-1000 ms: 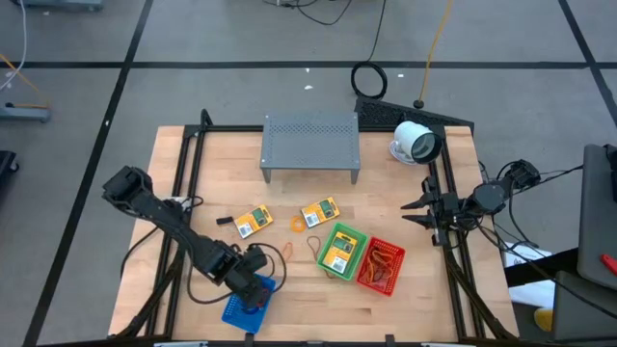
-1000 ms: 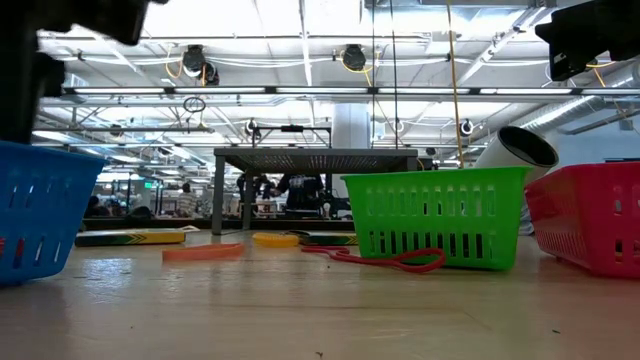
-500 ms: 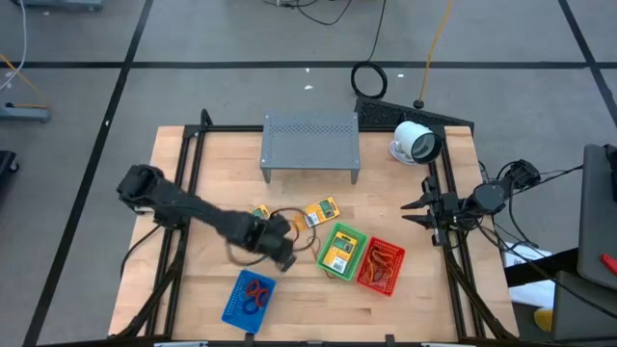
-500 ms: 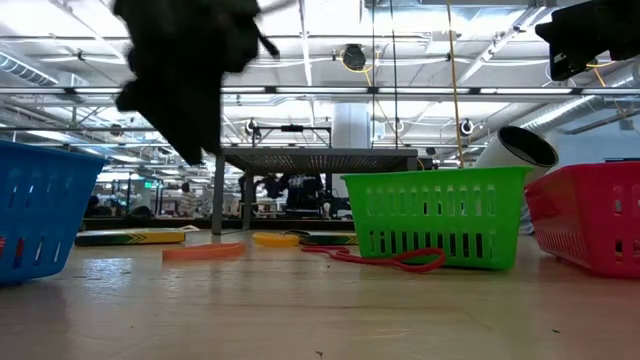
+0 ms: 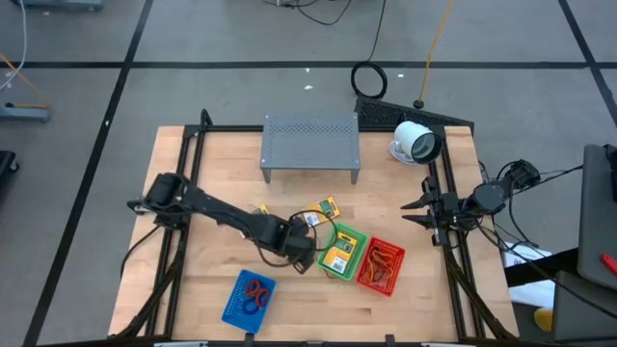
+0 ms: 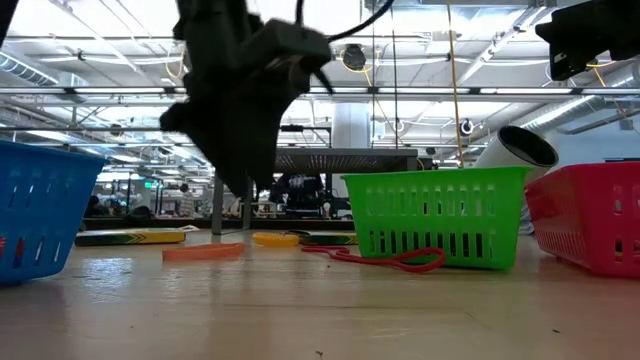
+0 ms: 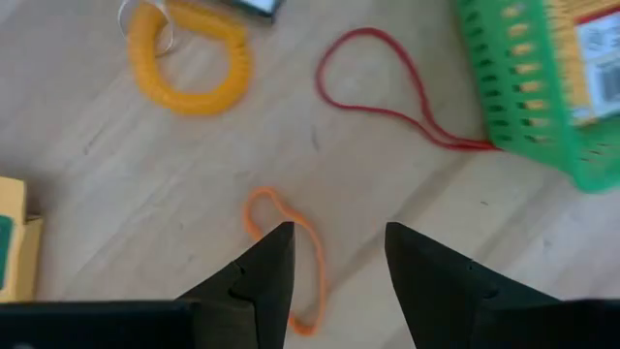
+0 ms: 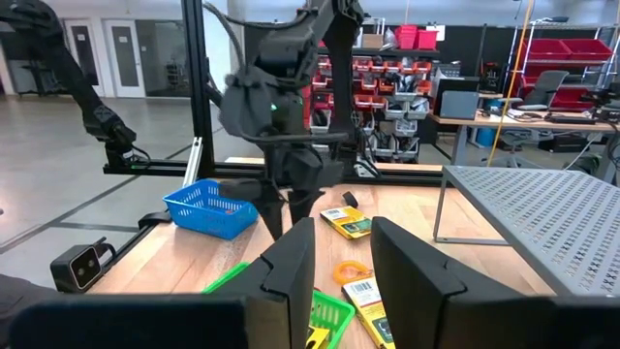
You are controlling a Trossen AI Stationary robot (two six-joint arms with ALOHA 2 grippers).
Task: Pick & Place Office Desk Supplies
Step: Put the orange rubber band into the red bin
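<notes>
My left gripper (image 5: 299,254) hangs open above the table, just left of the green basket (image 5: 339,251). In the left wrist view its fingers (image 7: 339,254) stand over a thin orange rubber band (image 7: 291,267) lying flat on the wood, without touching it. A red rubber band (image 7: 383,87) lies with one end against the green basket (image 7: 542,87), and a yellow coiled ring (image 7: 189,63) lies farther off. Two yellow packets rest on the table and another (image 5: 337,254) lies in the green basket. My right gripper (image 8: 344,257) waits open at the table's right edge (image 5: 424,212).
A blue basket (image 5: 249,299) with red rings stands near the table's near edge, and a red basket (image 5: 381,265) with bands stands right of the green one. The grey perforated shelf (image 5: 310,145) and the white round device (image 5: 415,143) stand at the far side.
My left gripper has swung from over the blue basket toward the table's right and far side, and now hangs above the rubber bands beside the green basket. The right arm has kept still.
</notes>
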